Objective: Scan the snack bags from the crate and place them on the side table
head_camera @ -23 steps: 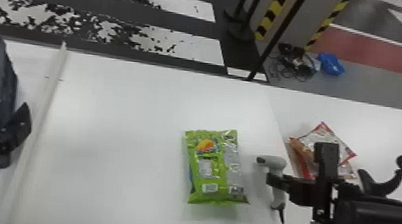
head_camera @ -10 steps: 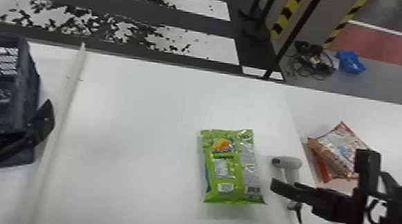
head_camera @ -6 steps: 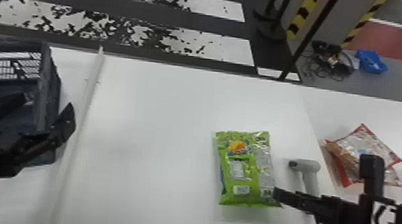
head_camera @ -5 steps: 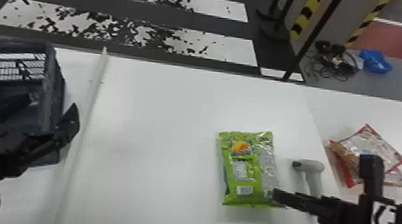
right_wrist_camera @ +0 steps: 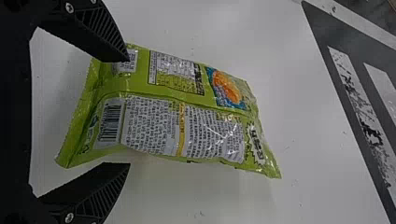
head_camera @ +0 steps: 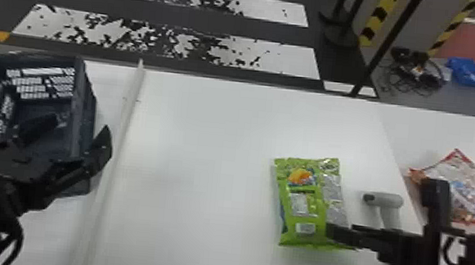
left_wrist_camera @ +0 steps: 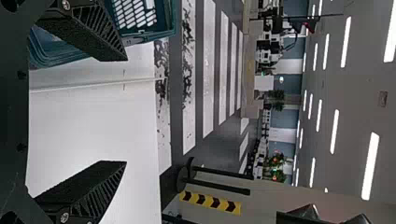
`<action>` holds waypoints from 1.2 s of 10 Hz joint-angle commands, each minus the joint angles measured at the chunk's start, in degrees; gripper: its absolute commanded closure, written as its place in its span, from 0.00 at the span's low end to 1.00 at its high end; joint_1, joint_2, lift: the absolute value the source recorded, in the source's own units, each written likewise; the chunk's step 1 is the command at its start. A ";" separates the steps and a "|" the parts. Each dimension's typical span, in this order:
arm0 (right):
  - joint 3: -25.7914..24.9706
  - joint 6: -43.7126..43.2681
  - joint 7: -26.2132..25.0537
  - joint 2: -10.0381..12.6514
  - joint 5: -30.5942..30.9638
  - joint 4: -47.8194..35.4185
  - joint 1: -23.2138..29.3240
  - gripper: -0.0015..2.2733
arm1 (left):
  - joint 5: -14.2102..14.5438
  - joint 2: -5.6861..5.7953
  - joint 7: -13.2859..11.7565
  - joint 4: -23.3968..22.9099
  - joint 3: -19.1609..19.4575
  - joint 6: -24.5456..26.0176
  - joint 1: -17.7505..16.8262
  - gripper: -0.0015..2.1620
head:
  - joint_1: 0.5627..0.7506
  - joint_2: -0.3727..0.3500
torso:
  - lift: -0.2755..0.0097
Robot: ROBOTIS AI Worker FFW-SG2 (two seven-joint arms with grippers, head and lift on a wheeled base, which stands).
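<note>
A green snack bag (head_camera: 312,202) lies flat on the white table, left of the grey scanner (head_camera: 384,200). My right gripper (head_camera: 381,212) hangs over the bag's near right corner; in the right wrist view the open right gripper (right_wrist_camera: 129,112) has the green bag (right_wrist_camera: 177,107) between and beyond its fingers, not clamped. At the left, my left gripper (head_camera: 80,141) stands open over the dark crate (head_camera: 84,116). Seen from its own wrist, the left gripper (left_wrist_camera: 126,112) holds nothing, with the crate (left_wrist_camera: 163,18) beyond one finger. Red-edged snack bags (head_camera: 466,183) lie on the side table.
A raised white strip (head_camera: 121,132) runs along the table between crate and green bag. The scanner's cable hangs near the front edge, by the right arm. Posts (head_camera: 340,28) and cables (head_camera: 414,71) stand or lie on the floor beyond the table.
The head view has shifted left, bringing more of the crate into sight. My right gripper has moved left from beside the scanner to the green bag's near corner. The bag lies where it was.
</note>
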 commanded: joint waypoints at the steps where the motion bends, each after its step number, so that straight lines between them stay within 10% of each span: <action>1: 1.63 -1.61 1.58 -0.29 2.54 2.57 -1.26 0.11 | 0.00 -0.07 0.00 0.00 0.01 0.00 0.00 0.04 | 0.70 0.36 | 0.64; 3: 2.07 -2.84 2.73 -0.29 3.77 3.80 -1.34 0.79 | 0.00 -0.07 0.09 0.00 -0.08 0.18 0.00 0.04 | 0.70 0.36 | 0.64; 4: 1.72 -3.02 3.17 -0.38 3.95 3.71 -1.34 0.90 | 0.00 -0.07 0.09 0.08 -0.08 0.00 -0.09 0.04 | 0.70 0.36 | 0.64; 12: -18.23 -8.64 4.31 1.20 -15.83 4.24 -1.70 0.98 | 0.00 -0.16 0.18 0.00 0.01 0.00 -0.18 0.04 | 0.70 0.30 | 0.64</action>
